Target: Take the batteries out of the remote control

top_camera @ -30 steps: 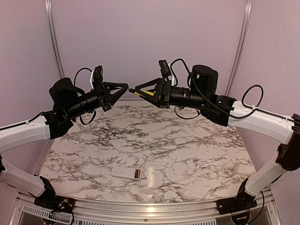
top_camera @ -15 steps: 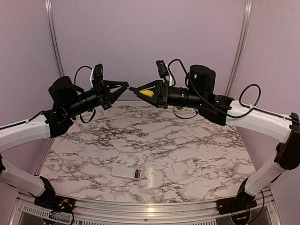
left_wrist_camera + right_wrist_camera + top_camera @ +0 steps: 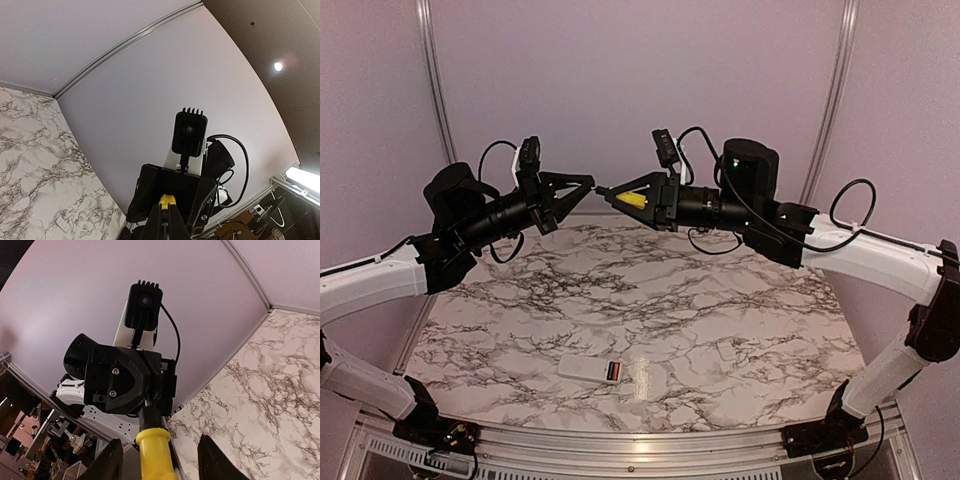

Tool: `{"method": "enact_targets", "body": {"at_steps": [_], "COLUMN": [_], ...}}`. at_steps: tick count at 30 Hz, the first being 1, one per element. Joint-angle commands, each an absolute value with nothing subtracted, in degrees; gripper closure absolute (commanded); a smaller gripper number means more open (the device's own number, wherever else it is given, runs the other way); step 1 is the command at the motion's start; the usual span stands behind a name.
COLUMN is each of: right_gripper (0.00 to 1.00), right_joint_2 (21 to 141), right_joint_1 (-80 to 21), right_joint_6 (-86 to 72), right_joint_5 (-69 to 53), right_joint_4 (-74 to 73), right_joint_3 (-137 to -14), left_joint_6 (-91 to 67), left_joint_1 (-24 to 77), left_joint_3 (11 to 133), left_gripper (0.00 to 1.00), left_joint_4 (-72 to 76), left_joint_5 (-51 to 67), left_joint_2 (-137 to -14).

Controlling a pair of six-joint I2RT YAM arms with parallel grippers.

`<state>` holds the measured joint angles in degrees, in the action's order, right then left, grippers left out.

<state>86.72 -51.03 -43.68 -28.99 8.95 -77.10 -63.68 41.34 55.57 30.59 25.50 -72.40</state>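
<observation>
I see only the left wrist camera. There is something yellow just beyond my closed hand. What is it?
Observer: A yellow-handled screwdriver. The left hand is shut on its black end, high above the table.
Operator: Does the right hand grip it too?
Observer: The right hand has a finger on each side of the handle, with a gap showing on both sides.
Operator: Where is the remote control?
Observer: The remote control lies near the table's front edge, with the reddish batteries inside it.

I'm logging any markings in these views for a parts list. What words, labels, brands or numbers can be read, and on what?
None is readable.
Flat white remote control: no legible print; its reddish-orange batteries show markings too small to read.
Yellow-handled screwdriver: no lettering visible.
</observation>
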Motion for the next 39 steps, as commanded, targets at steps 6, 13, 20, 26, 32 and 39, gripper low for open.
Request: {"method": "enact_targets", "body": {"at_steps": [6, 13, 20, 26, 32, 39], "right_gripper": [0.75, 0.88, 0.98, 0.53, 0.41, 0.52], "right_joint_2": [85.9, 85.9, 86.0, 85.2, 84.6, 85.3], "right_joint_1": [-51.4, -51.4, -51.4, -51.4, -51.2, -51.2], "right_joint_6": [-42.8, -42.3, -42.4, -43.1, -44.1, -44.6], "right_joint_5": [-29.3, -30.6, -31.3, -30.4, -28.8, -29.1], "right_joint_4": [8.3, 8.3, 8.4, 8.8, 11.1, 12.5], "right_joint_3": [-79.6, -78.9, -78.4, -77.5, -77.3, -77.9], "left_joint_6": [-62.2, -62.1, -61.9, -61.3, -61.3, -61.4], "left_joint_1": [41.2, 41.2, 41.2, 41.2, 41.2, 41.2], "left_joint_3": [56.3, 55.8, 55.7, 55.1, 54.9, 54.8], "left_gripper": [1.0, 1.0, 1.0, 1.0, 1.0, 1.0], "left_joint_4": [29.5, 29.2, 28.6, 28.0, 28.0, 28.3], "left_joint_5": [26.2, 26.3, 26.3, 25.5, 25.3, 25.1], "left_joint_2": [-70.8, -70.5, -70.4, -69.4, -69.1, -69.2]}}
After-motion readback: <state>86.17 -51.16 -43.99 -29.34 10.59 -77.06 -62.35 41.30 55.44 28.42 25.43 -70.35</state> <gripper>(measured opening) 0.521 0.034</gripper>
